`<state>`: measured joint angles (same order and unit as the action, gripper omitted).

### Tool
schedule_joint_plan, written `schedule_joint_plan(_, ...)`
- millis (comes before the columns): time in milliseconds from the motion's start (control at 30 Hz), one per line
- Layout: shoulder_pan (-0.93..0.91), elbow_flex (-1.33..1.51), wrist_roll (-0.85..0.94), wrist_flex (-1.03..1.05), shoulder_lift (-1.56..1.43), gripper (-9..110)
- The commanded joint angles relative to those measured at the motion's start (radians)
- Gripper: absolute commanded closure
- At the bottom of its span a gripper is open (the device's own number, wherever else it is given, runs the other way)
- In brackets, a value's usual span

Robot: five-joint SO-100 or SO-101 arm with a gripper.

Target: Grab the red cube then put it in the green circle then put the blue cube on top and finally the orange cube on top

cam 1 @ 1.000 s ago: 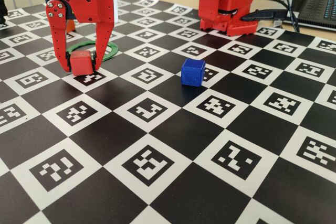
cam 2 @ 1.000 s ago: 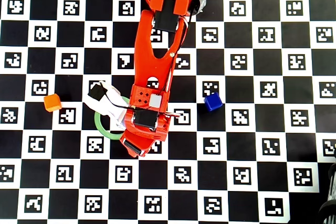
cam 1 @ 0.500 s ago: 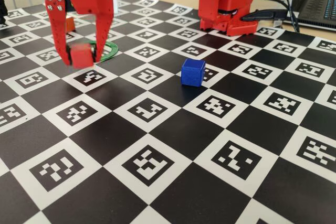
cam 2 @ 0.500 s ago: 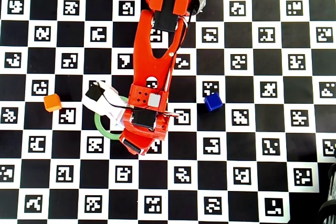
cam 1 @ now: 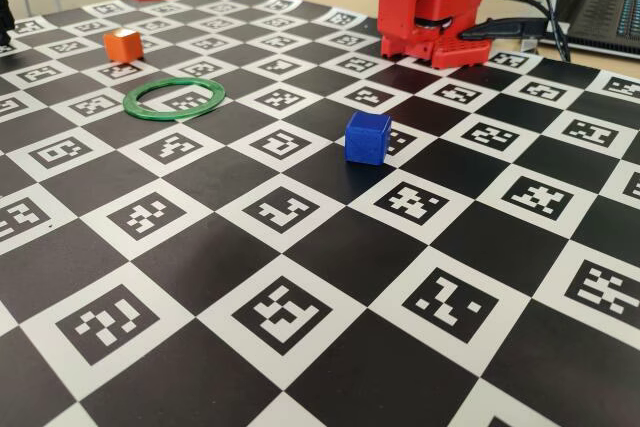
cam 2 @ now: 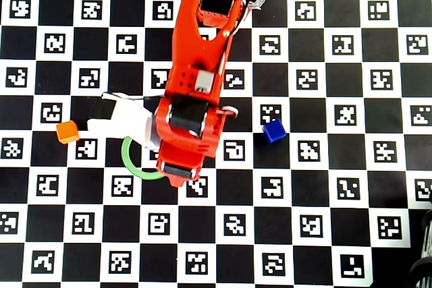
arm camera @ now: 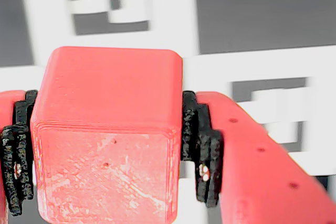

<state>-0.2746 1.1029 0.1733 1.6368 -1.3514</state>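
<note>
Overhead, gripper (arm camera: 105,150) pinching red cube (arm camera: 107,129) high at the fixed view's top edge, green circle (cam 1: 174,99) open-centred, blue cube (cam 1: 367,137) well apart.

Red printed arm with black fittings

The arm (cam 2: 200,65) is bright red plastic with black motor blocks, a small grey square plate and a white wrist housing (cam 2: 125,121); the tool (arm camera: 107,166) has red fingers lined with black ribbed pads (arm camera: 202,150).
</note>
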Motion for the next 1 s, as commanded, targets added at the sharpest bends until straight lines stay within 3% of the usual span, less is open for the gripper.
schedule_joint_plan(0,-0.032,0.043,0.123,0.002,-0.183,94)
schedule_joint_plan(400,-0.13,0.245,0.367,-0.1,-0.241,94)
schedule_joint_plan(967,-0.213,0.239,0.439,-0.264,-0.021,94)
